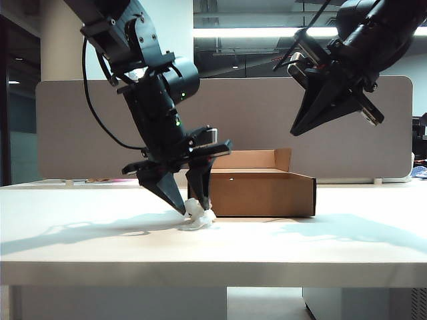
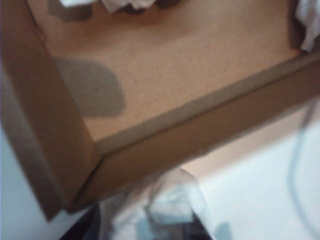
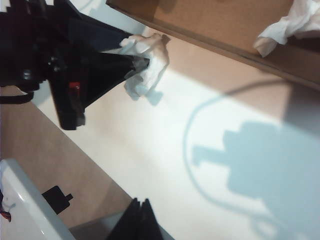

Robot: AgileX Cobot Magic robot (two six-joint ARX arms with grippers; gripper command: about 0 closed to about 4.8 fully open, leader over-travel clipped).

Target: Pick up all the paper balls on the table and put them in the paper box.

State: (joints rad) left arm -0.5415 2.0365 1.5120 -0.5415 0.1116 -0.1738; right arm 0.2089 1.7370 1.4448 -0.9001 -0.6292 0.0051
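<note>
Left gripper (image 1: pixel 191 200) down at the table (image 1: pixel 100 247), fingers straddling the last loose paper ball (image 1: pixel 198 218) just in front of the paper box (image 1: pixel 267 193)'s near-left corner, not clamped; right gripper (image 1: pixel 297 128) pressed together, empty, high above the box; two other balls (image 3: pixel 292 22) already inside; left arm nearer

Black arms, pointed jaws, black cables.

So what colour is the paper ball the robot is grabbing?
White. The paper ball shows best in the right wrist view, between the left gripper's fingers.
</note>
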